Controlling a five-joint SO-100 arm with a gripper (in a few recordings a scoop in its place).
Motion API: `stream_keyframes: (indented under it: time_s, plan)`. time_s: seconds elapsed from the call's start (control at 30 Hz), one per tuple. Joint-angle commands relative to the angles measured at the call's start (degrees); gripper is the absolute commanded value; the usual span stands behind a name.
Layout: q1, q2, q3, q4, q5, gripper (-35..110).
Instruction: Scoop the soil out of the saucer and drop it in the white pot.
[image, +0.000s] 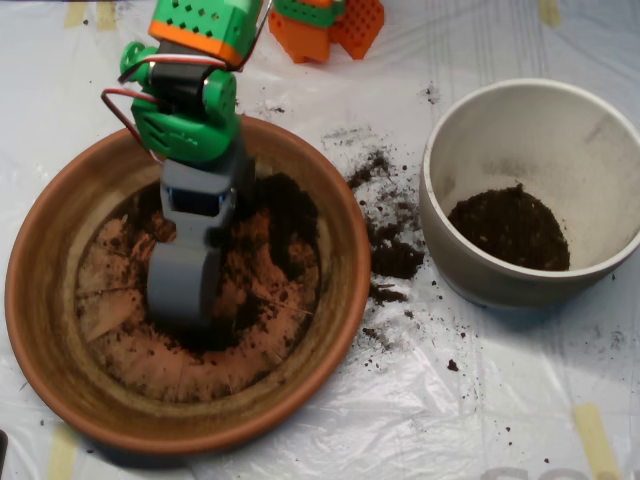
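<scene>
The tabletop (500, 420) is covered with a sheet of clear plastic film, and strips of tan tape show near its top and bottom edges.

The saucer (60, 330), a wide terracotta dish, occupies the left half of the tabletop, close to the bottom edge. Its flat base is streaked with a thin residue of soil (290, 215). The thicker dark clumps lie in the upper part of the base and around the tool.

The tool (185, 290), a grey clamshell scoop, stands inside the saucer, left of the centre of the base, with its lower end down on the base among the soil. Whether the two shells are parted or closed cannot be told from above. The green and orange arm (190, 110) enters from the top edge of the tabletop and reaches down over the saucer's upper rim.

The white pot (600, 180) stands at the right edge of the tabletop, well apart from the tool and just beside the saucer. A dark heap of soil covers its bottom.

Spilled soil (395, 255) lies scattered on the plastic between the saucer and the white pot.
</scene>
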Motion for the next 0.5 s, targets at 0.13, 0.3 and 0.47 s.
stream_keyframes:
  time_s: [0.13, 0.3, 0.47]
  plan:
    - [-1.7, -8.1, -17.0, 8.3, -1.5, 58]
    - [-1.8, -14.9, -25.8, 15.1, -3.6, 59]
    - [-1.8, -17.5, -29.9, 19.2, -6.4, 59]
